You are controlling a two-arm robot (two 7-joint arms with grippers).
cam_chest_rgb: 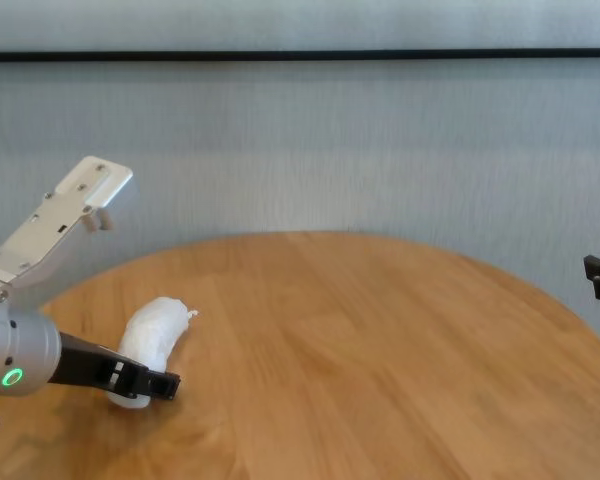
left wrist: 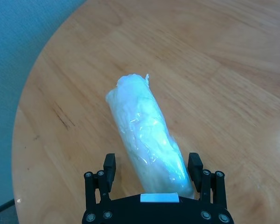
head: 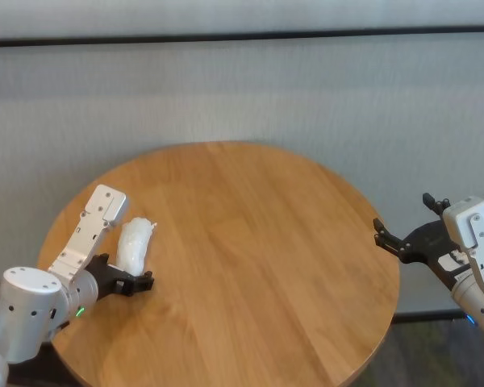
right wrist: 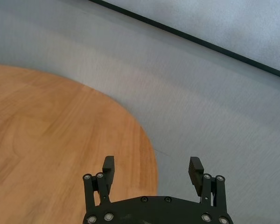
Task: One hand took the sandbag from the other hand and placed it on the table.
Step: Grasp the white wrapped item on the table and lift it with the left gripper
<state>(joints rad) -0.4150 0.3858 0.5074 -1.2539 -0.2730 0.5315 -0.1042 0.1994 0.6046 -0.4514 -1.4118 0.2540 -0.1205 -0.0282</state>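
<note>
Sandbag [left wrist: 147,140] lies on the bench [head: 250,242] near its left edge; left hand [left wrist: 151,175] straddles its near end, spread, apparently not gripping; right hand [right wrist: 152,172] wide, empty, off the bench's right edge.

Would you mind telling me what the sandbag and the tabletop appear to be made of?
The sandbag looks like a white lumpy pouch wrapped in glossy clear plastic, judging by its crinkled highlights. The table seems to be light brown wood or wood-look laminate, with visible grain and a slight sheen.

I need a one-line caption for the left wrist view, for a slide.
Left gripper, fingers open on either side of the sandbag lying on the table.
</note>
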